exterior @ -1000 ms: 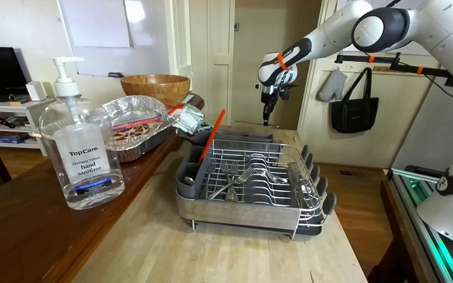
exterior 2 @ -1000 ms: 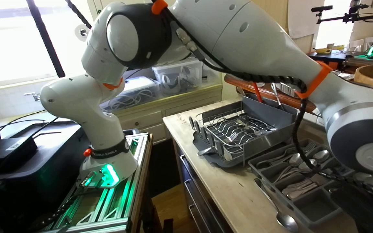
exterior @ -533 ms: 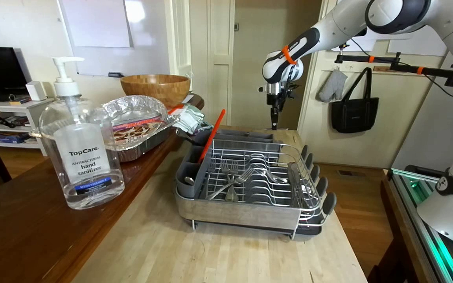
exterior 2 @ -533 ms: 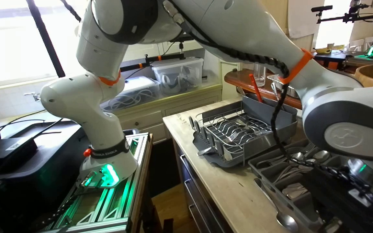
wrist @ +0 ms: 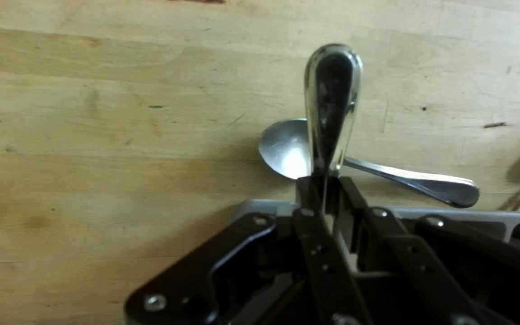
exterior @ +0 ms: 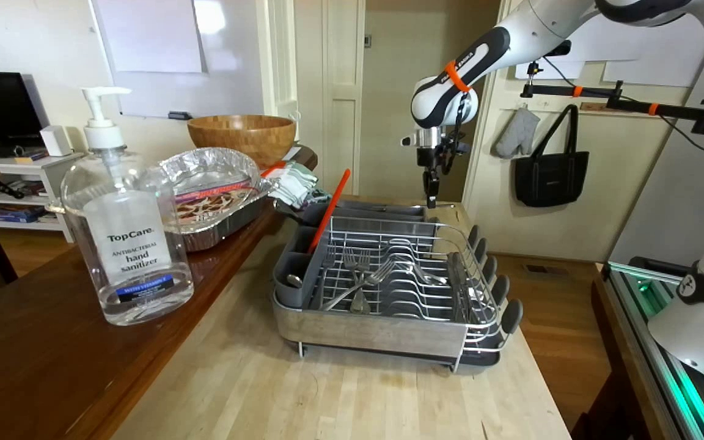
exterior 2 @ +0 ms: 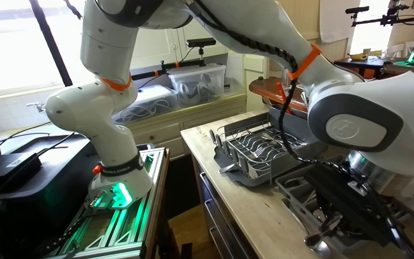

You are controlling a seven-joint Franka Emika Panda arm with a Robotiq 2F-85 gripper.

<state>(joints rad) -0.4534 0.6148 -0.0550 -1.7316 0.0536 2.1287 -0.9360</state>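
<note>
My gripper [wrist: 325, 194] is shut on a silver utensil [wrist: 332, 85]. In the wrist view its broad, rounded handle end points up between the fingertips; its other end is hidden. A spoon [wrist: 282, 146] lies on the wooden counter beneath it, beside the grey cutlery tray [wrist: 490, 215]. In an exterior view the held utensil [exterior 2: 314, 239] hangs above the spoon on the counter [exterior 2: 324, 249], at the edge of the cutlery tray [exterior 2: 286, 184]. The black gripper covers much of the tray there. In an exterior view the gripper [exterior: 431, 200] is pointing down behind the dish rack [exterior: 376, 333].
The dish rack, also in an exterior view [exterior 2: 293, 158], holds several forks and knives and a red-handled tool [exterior: 330, 211]. A sanitizer bottle [exterior: 129, 244], foil trays [exterior: 220, 201] and a wooden bowl [exterior: 242, 134] stand on the brown table alongside.
The arm has swung across, carrying the gripper to the right and slightly lower in an exterior view. The gripper has come over the cutlery tray with the utensil still held.
</note>
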